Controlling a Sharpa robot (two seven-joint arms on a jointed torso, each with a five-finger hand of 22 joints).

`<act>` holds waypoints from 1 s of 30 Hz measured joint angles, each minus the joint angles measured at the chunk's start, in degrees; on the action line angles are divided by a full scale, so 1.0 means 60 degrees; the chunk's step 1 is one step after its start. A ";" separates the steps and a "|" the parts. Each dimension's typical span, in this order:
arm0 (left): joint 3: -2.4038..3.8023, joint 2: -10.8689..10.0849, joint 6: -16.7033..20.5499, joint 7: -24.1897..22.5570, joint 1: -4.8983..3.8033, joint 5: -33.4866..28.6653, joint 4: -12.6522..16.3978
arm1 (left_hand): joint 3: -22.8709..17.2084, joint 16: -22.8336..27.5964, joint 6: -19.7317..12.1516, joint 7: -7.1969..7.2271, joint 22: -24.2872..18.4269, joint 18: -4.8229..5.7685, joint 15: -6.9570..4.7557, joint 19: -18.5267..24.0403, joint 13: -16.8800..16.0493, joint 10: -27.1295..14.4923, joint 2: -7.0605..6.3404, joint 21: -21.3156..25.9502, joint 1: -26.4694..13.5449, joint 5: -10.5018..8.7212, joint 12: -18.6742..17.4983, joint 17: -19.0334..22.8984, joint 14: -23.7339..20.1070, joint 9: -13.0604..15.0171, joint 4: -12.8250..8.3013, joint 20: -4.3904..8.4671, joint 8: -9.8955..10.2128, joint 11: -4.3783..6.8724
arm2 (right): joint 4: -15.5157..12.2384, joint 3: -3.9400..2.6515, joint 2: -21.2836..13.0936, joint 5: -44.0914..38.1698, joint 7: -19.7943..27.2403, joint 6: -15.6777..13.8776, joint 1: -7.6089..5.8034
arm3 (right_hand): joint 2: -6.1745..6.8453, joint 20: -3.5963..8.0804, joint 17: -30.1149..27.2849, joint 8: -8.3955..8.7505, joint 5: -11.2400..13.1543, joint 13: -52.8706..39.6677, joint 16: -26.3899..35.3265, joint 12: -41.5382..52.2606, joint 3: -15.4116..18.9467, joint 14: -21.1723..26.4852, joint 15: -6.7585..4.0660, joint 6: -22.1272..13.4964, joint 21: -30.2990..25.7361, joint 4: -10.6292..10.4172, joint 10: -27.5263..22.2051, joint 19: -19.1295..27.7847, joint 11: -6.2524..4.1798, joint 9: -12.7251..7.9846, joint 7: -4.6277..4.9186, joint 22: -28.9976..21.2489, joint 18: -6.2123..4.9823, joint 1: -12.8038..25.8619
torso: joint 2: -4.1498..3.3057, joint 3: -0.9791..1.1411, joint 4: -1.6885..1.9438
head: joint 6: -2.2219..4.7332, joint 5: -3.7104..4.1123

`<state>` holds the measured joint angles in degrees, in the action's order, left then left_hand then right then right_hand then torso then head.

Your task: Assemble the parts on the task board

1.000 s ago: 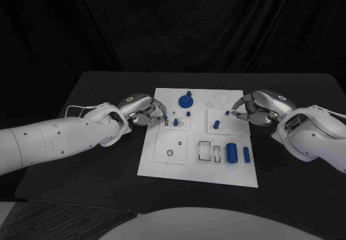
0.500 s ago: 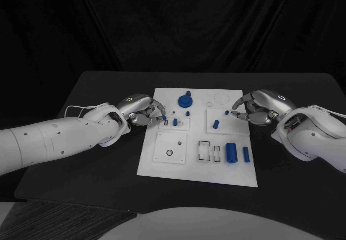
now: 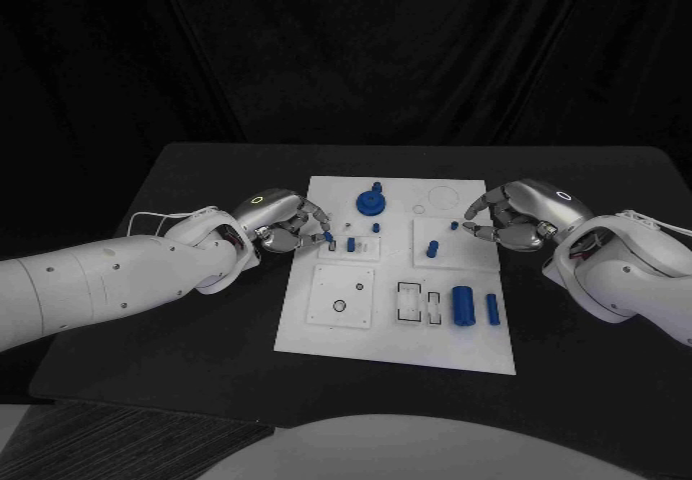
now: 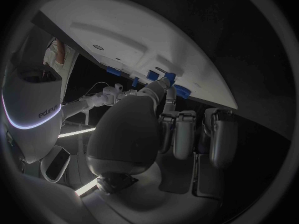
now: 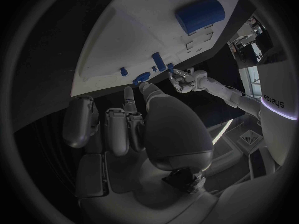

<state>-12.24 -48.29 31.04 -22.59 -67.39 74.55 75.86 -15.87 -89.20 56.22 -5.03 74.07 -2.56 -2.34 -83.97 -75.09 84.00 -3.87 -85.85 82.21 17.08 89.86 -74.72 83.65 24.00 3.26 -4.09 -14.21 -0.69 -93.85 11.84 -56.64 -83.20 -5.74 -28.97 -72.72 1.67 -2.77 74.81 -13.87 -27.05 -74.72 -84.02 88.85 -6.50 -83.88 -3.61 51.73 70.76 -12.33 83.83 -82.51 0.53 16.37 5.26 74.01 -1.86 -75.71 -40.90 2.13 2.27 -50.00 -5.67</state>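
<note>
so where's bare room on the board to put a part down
The near strip of the board, below the big blue cylinder, is bare. The far half is crowded: left hand, right hand, the blue disc and small pegs.

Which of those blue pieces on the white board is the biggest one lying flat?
The fat blue cylinder near the board's front right. It lies on its side, much thicker than the slim blue pin next to it.
</note>
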 measured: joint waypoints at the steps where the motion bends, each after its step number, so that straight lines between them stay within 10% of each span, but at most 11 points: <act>1: 0.0002 -0.0002 -0.0005 0.0000 0.0000 0.0000 -0.0002 | -0.0012 0.0000 0.0000 0.0000 0.0000 -0.0001 0.0000 0.0000 0.0000 0.0000 0.0000 0.0000 0.0000 0.0000 0.0000 0.0000 0.0000 0.0000 0.0012 0.0000 0.0000 0.0000 | 0.0000 0.0000 -0.0001 0.0000 0.0000 0.0000 0.0000 | 0.0000 0.0000 0.0000 0.0000 -0.0002 0.0000 0.0000 0.0000 0.0000 0.0000 0.0000 0.0000 0.0000 0.0000 0.0000 0.0000 0.0000 0.0000 0.0000 0.0000 0.0000 0.0000 | 0.0000 0.0000 0.0002 | 0.0000 0.0001; 30: 0.0003 -0.0032 -0.0059 -0.0028 0.0002 -0.0004 -0.0047 | -0.0047 0.0000 -0.0214 -0.0002 0.0000 -0.0001 -0.0001 -0.0001 0.0000 -0.0060 0.0000 0.0003 0.0000 -0.0259 -0.0165 0.0000 0.0000 0.0128 0.0048 0.0001 0.0002 0.0062 | -0.0013 0.0002 -0.0014 0.0001 0.0000 0.0000 0.0001 | 0.0000 0.0000 0.0000 0.0000 -0.0002 0.0000 0.0000 0.0000 0.0000 0.0000 0.0000 0.0001 0.0000 0.0000 0.0000 0.0000 0.0000 0.0000 0.0000 0.0000 0.0000 0.0000 | 0.0001 0.0001 0.0002 | 0.0000 0.0005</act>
<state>-12.22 -48.48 30.69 -22.76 -67.38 74.52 75.58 -16.15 -89.20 54.94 -5.04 74.07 -2.56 -2.35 -83.98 -75.09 83.64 -3.86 -85.83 82.21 15.53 88.87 -74.72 83.65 24.76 3.55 -4.08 -14.20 -0.32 -93.92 11.86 -56.72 -83.20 -5.74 -28.96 -72.72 1.67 -2.77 74.81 -13.87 -27.06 -74.72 -84.01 88.86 -6.50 -83.88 -3.61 51.73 70.76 -12.33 83.83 -82.51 0.53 16.37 5.26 74.01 -1.86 -75.72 -40.90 2.13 2.29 -50.00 -5.65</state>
